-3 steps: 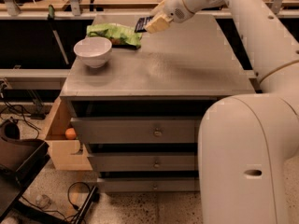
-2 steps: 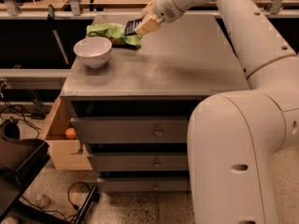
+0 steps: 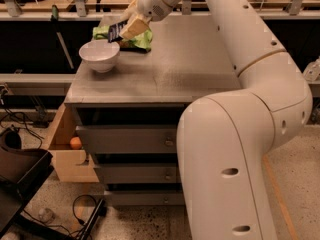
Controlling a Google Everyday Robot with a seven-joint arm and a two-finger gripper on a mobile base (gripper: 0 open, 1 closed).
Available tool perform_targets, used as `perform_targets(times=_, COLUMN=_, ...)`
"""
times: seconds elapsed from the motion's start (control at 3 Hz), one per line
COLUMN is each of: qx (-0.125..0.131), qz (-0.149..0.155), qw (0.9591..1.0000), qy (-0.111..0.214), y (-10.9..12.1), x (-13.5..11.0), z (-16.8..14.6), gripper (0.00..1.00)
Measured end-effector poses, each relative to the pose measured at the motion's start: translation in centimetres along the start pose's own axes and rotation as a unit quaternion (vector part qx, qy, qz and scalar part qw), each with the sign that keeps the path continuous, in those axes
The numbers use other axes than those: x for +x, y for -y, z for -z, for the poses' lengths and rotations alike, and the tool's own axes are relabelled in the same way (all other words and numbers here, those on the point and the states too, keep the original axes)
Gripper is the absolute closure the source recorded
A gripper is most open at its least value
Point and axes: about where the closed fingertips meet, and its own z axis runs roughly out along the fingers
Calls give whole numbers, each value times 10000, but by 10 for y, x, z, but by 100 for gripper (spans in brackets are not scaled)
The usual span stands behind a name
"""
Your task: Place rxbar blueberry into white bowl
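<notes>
Pincer (image 3: 128,29) grips rxbar blueberry (image 3: 115,32) above grey cabinet top (image 3: 190,69), near white bowl (image 3: 100,56).

dim warm light, soft shadows, tool (image 3: 124,31) lit near white bowl (image 3: 100,61)

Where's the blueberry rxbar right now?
The rxbar blueberry is held in the gripper over the far left of the cabinet top, just beyond the white bowl, beside the green bag.

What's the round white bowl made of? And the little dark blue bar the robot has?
The round white bowl looks like glazed ceramic, maybe hard plastic: it's smooth and shiny. The small dark blue bar seems wrapped in thin plastic film with white print. The gripper holds it close by the bowl's far right rim.
</notes>
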Motion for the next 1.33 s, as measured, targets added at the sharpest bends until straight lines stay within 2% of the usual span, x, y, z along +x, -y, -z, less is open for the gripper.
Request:
perform_targets(times=0.33, qx=-272, qz=173, qw=9995, qy=23, y=-7, x=-19, z=-19, gripper=100)
perform_targets(times=0.67, qx=-656, qz=16, qw=9978, qy=-124, y=-16, x=-11, z=-57, gripper=99)
perform_targets(times=1.33, qx=-643, qz=29, qw=9979, qy=-90, y=-14, x=-13, z=-62, gripper=54)
